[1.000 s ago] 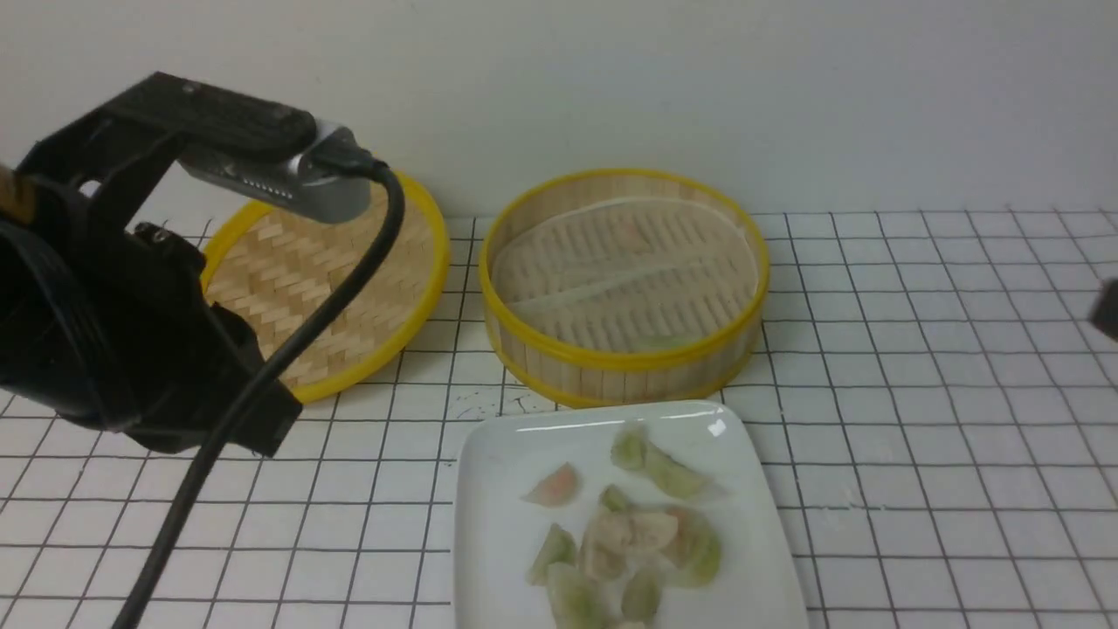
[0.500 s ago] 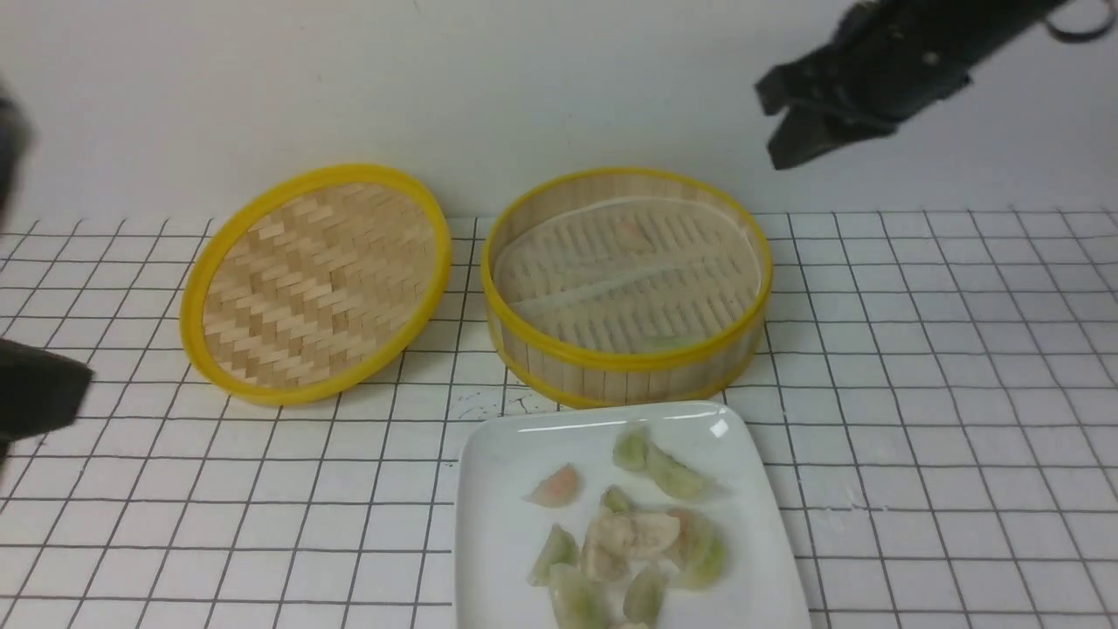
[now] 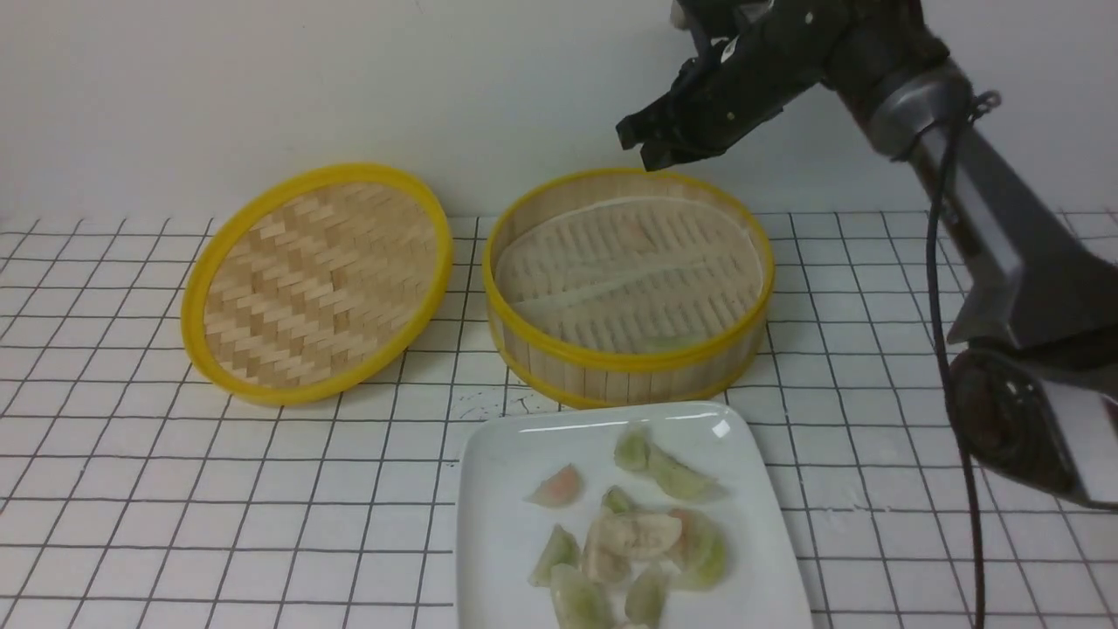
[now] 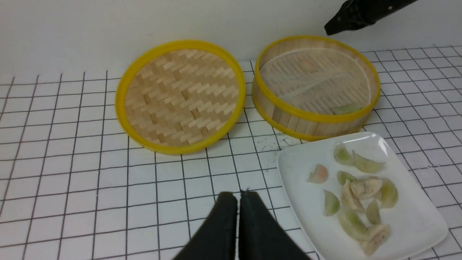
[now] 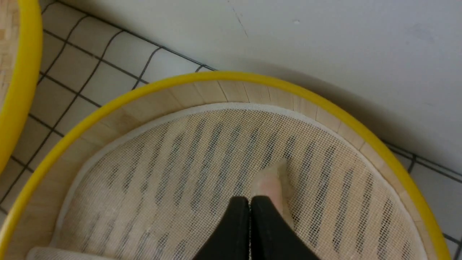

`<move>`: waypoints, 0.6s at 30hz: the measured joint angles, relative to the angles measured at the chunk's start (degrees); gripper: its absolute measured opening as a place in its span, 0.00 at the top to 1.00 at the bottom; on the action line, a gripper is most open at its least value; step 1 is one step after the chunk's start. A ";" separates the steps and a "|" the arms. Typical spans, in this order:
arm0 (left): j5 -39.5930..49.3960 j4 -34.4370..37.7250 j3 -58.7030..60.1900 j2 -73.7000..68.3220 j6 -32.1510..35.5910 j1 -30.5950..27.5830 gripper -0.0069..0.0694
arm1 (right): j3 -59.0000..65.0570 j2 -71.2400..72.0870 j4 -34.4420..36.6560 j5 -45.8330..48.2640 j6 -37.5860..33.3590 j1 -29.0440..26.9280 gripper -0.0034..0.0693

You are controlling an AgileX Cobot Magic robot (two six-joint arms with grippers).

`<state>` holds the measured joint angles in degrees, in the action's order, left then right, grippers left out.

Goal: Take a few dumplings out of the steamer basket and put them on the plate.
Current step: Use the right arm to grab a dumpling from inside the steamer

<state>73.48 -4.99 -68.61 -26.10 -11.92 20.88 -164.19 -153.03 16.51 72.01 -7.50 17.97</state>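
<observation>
The steamer basket (image 3: 611, 360) stands mid-table with a pinkish dumpling (image 5: 272, 184) on its whitish liner and a pale green dumpling (image 3: 668, 342) against its near wall. In front of it lies the white plate (image 3: 498, 542), holding several dumplings (image 3: 638, 535). My right gripper (image 3: 648, 147) hangs above the basket's far rim. It is shut and empty, and in the right wrist view its tips (image 5: 250, 200) sit just short of the pinkish dumpling. My left gripper (image 4: 238, 195) is shut and empty over the tiles beside the plate (image 4: 299, 202). It is out of the front view.
The woven yellow-rimmed lid (image 3: 319, 279) lies tilted to the left of the basket. A wall rises right behind the basket and lid. The right arm (image 3: 1004, 236) with its cable reaches in from the right side.
The left arm has drawn back out of the front view to the left. The right arm has swung in from the right and come down over the basket's far rim.
</observation>
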 joint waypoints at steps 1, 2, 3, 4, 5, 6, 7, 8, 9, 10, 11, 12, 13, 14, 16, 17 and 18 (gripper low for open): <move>0.00 -0.06 0.00 0.00 0.00 0.00 0.92 | -0.09 -0.20 -0.06 0.00 0.00 0.00 0.95; 0.00 -0.20 0.00 0.00 -0.04 0.00 0.92 | -0.56 -1.41 -0.76 0.00 -0.27 0.00 0.93; 0.00 -0.42 0.00 0.00 -0.04 0.00 0.92 | -0.68 -2.36 -1.76 0.06 -0.47 0.00 0.91; 0.00 -0.59 0.00 0.00 -0.04 0.00 0.92 | -0.75 -2.94 -2.25 0.13 -0.65 0.00 0.89; 0.00 -1.18 0.00 0.00 -0.04 0.00 0.92 | -0.82 -3.67 -3.17 0.19 -0.90 0.00 0.86; 0.00 -1.72 0.00 0.00 -0.04 0.00 0.92 | -0.82 -4.27 -3.53 0.25 -1.05 0.00 0.82; 0.00 -2.63 0.00 0.00 -0.04 0.00 0.92 | -0.82 -4.80 -3.65 0.25 -1.17 0.00 0.78; 0.00 -3.06 0.00 0.00 -0.04 0.00 0.92 | -0.82 -5.12 -3.70 0.32 -1.22 0.00 0.74; 0.00 -3.87 0.00 0.00 -0.04 0.00 0.92 | -0.82 -5.57 -3.64 0.32 -1.50 0.04 0.68; 0.00 -4.45 0.00 0.00 -0.04 0.00 0.92 | -0.82 -5.85 -3.64 0.26 -1.83 0.18 0.62; 0.00 -4.79 0.00 0.00 -0.04 0.00 0.92 | -0.82 -6.09 -3.64 0.26 -2.05 0.23 0.60; 0.00 -5.05 0.00 0.00 -0.04 0.00 0.92 | -0.82 -6.48 -3.70 0.26 -2.38 0.34 0.54; 0.00 -5.33 0.05 0.00 -0.04 0.00 0.92 | -0.82 -6.91 -4.05 0.14 -2.69 0.62 0.48; 0.00 -5.60 0.05 0.00 -0.04 0.00 0.92 | -0.82 -7.11 -4.49 -0.17 -2.86 0.90 0.45; 0.00 -5.77 0.05 0.00 -0.04 0.00 0.92 | -0.82 -7.64 -4.89 -1.38 -3.43 1.37 0.39; 0.00 -5.91 0.05 0.00 -0.04 0.00 0.92 | -0.82 -7.78 -5.12 -2.35 -3.77 1.65 0.37; 0.00 -5.97 0.05 0.00 0.01 0.00 0.92 | -0.82 -7.96 -5.23 -3.17 -3.99 1.89 0.37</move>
<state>73.48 -10.96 -68.55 -26.10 -11.90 20.88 -165.01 -160.99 11.28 68.84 -11.50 19.87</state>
